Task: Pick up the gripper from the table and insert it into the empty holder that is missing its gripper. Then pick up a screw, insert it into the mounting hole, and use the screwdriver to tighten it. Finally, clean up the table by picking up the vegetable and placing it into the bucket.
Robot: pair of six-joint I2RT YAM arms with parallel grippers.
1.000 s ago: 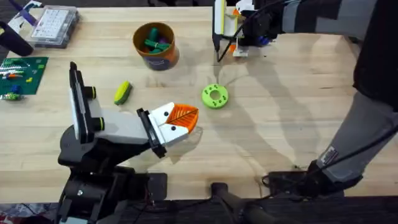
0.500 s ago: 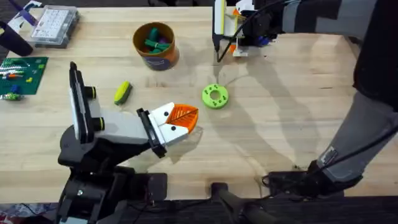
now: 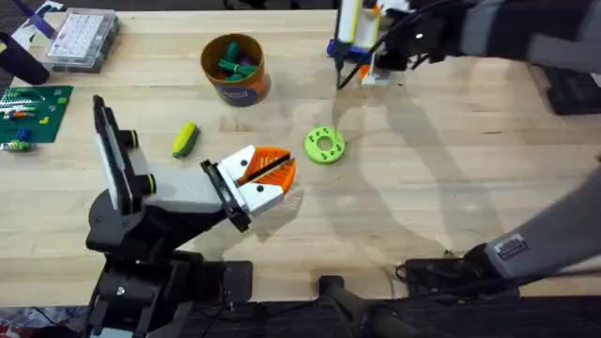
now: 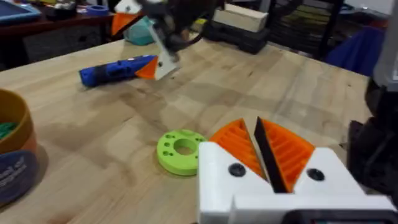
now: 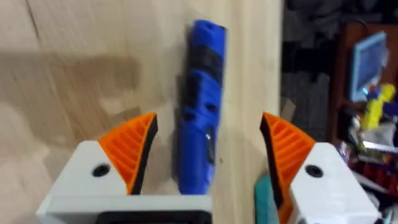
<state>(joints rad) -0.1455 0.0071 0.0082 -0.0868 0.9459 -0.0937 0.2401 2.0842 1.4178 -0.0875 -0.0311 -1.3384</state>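
Note:
My right gripper (image 5: 208, 149) is open at the far edge of the table (image 3: 451, 169). Its orange fingers straddle the blue screwdriver (image 5: 202, 112), which lies flat between them (image 3: 334, 49). The holder (image 3: 188, 192), the white wrist body with a black plate at the lower left, carries two orange ribbed fingers. Together they make my left gripper (image 4: 256, 134), shut with nothing in it. The yellow-green vegetable (image 3: 185, 139) lies on the table left of it. The orange-brown bucket (image 3: 235, 68) stands further back. I cannot make out a loose screw.
A lime-green ring (image 3: 325, 145) lies just beyond the left fingers. The bucket holds green toys. A clear parts case (image 3: 80, 38) and a green board (image 3: 33, 113) sit at the far left. The screwdriver lies close to the table's far edge.
The right arm has shifted right along the far edge, and its gripper now sits over the screwdriver. The left wrist has rolled, so both orange fingers show with a dark line between them.

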